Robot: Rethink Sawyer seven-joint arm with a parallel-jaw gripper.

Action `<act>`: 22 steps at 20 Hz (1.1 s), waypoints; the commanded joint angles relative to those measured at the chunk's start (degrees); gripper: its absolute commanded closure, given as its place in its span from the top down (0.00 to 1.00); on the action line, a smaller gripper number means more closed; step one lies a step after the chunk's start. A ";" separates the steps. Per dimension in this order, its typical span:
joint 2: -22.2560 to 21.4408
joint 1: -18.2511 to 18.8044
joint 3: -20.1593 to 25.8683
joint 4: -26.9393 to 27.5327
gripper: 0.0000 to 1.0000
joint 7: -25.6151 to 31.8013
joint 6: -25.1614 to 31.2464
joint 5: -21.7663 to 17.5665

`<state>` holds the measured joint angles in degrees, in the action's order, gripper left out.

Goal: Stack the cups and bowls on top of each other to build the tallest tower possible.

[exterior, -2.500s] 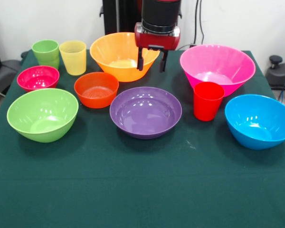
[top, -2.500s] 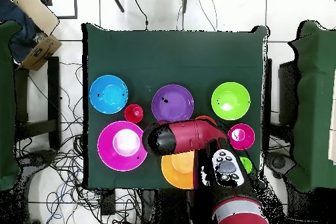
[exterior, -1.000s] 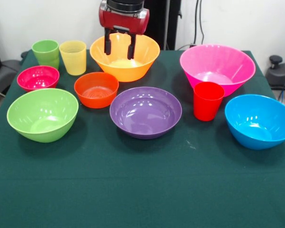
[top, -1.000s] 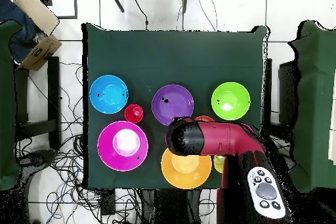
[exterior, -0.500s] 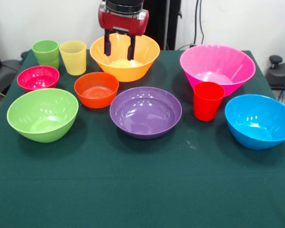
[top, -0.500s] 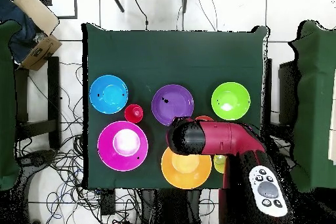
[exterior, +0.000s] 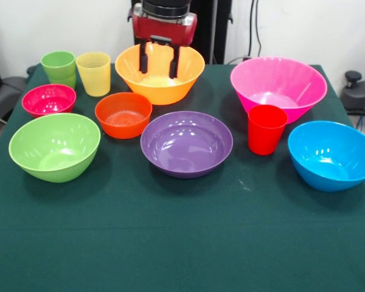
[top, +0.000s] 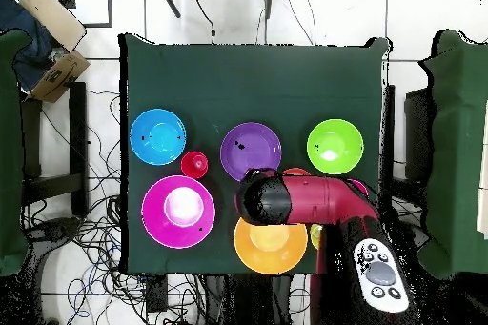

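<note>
Orange bowl [exterior: 160,72] sits at the back of the green cloth [exterior: 182,243], and the gripper [exterior: 159,68] hangs above and in front of it, fingers spread with nothing between them. From overhead the arm [top: 305,199] covers the small red-orange bowl [exterior: 123,114], the magenta bowl [exterior: 48,99] and most of the yellow cup [exterior: 93,73]; the green cup [exterior: 59,67] cannot be made out there. Purple bowl [exterior: 186,143], pink bowl [exterior: 278,87], blue bowl [exterior: 332,154], lime bowl [exterior: 54,146] and red cup [exterior: 266,129] all stand apart, unstacked.
</note>
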<state>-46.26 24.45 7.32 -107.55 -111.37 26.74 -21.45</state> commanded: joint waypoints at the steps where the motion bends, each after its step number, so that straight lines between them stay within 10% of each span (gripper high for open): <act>1: 1.98 -4.25 1.24 -4.94 1.00 -5.23 -3.82 -1.95; 22: 1.61 -8.42 -2.03 -5.44 1.00 -3.93 -4.71 -1.12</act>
<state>-46.45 15.29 3.86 -110.85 -111.37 25.02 -21.43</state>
